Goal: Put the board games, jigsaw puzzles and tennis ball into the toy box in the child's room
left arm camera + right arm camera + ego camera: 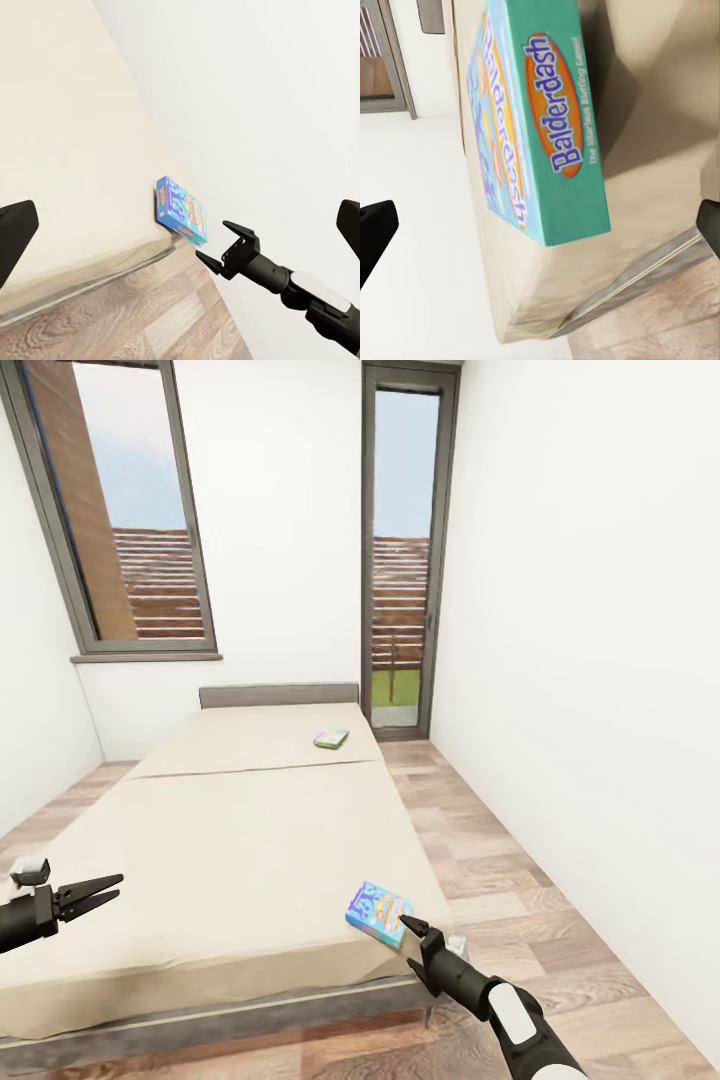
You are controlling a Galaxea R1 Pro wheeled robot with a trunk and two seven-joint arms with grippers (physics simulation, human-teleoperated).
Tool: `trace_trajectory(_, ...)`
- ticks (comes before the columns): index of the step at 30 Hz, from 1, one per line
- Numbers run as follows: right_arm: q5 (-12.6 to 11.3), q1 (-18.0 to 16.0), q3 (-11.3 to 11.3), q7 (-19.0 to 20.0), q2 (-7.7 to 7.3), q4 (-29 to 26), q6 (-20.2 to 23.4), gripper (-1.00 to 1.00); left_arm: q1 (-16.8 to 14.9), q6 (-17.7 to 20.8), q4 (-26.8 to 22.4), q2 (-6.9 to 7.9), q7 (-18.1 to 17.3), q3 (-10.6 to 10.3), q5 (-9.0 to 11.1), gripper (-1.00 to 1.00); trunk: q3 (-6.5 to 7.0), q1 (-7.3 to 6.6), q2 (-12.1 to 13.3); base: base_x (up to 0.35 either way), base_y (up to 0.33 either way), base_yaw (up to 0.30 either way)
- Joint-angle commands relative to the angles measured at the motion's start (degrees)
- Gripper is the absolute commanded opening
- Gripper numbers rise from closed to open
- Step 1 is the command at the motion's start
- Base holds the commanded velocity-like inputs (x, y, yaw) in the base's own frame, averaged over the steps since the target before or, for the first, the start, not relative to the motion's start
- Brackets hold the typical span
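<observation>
Right claw (404, 922) gapes wide beside the blue board game (378, 913) at the bed (230, 830) corner; left claw (108, 890) slightly parted.

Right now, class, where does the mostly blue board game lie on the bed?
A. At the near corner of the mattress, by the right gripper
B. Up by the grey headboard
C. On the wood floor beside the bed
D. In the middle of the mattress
A: the blue board game lies at the near right corner of the bed, just in front of the right gripper; the green board game is the one near the headboard.
</observation>
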Motion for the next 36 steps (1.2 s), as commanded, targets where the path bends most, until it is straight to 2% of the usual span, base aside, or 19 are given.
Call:
trace_trajectory(1, -0.04, -0.05, -0.41, 0.04, 0.07, -0.05, 0.43, 1.0, -0.04, 0.59, -0.01, 0.0, -0.36, 0.05, -0.32, 1.0, -0.06, 0.0, -0.03, 0.105, 0.059, 0.0)
trace_trajectory(36, -0.04, -0.05, -0.41, 0.07, -0.02, -0.05, 0.43, 1.0, -0.04, 0.49, -0.01, 0.0, -0.36, 0.05, -0.32, 1.0, -0.06, 0.0, -0.03, 0.036, 0.025, 0.0)
